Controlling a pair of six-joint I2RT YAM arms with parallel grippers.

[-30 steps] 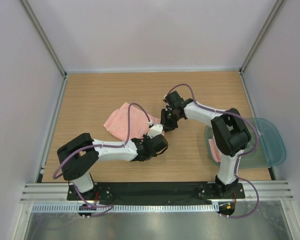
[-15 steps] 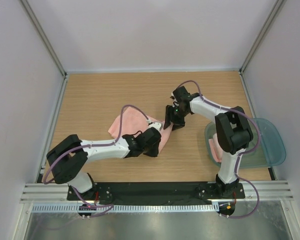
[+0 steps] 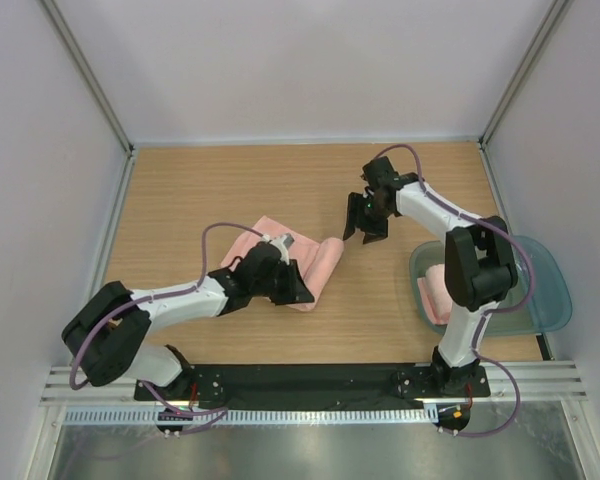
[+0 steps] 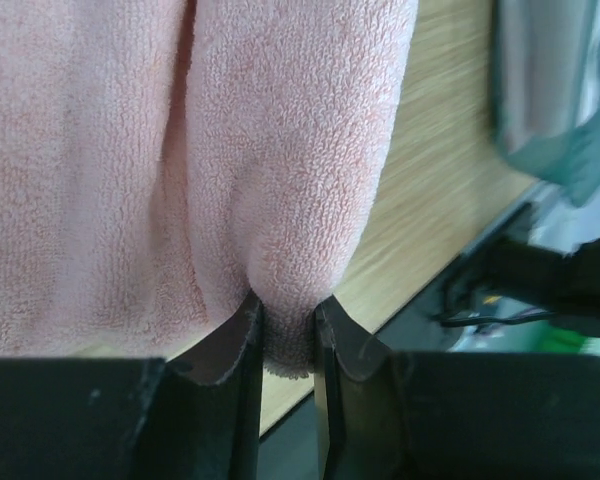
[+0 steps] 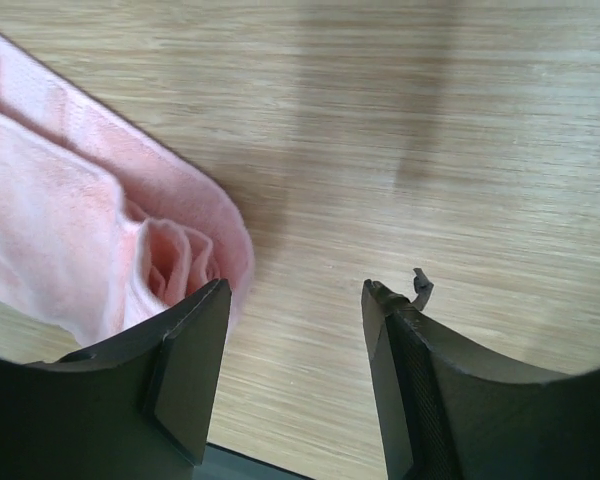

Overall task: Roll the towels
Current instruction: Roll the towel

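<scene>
Left of the tray [image 3: 550, 270] (a second towel [image 3: 433, 293] lies inside), the left gripper [image 4: 285, 315] pinches the part-rolled towel [image 3: 323, 262], likely to keep its roll tight; the right gripper [image 5: 295, 300], nearer the tray, gapes empty.

A fold of the salmon-pink towel [image 4: 280, 150] is seen pinched at its lower edge by the left gripper [image 4: 288, 312], the two black fingers [image 4: 230, 340] pressed close on the terry from either side. The wooden table [image 4: 440, 200] is shown to the right of the cloth. At the upper right a teal tray [image 4: 550, 90] is made out, blurred, with something pale pink inside.
</scene>
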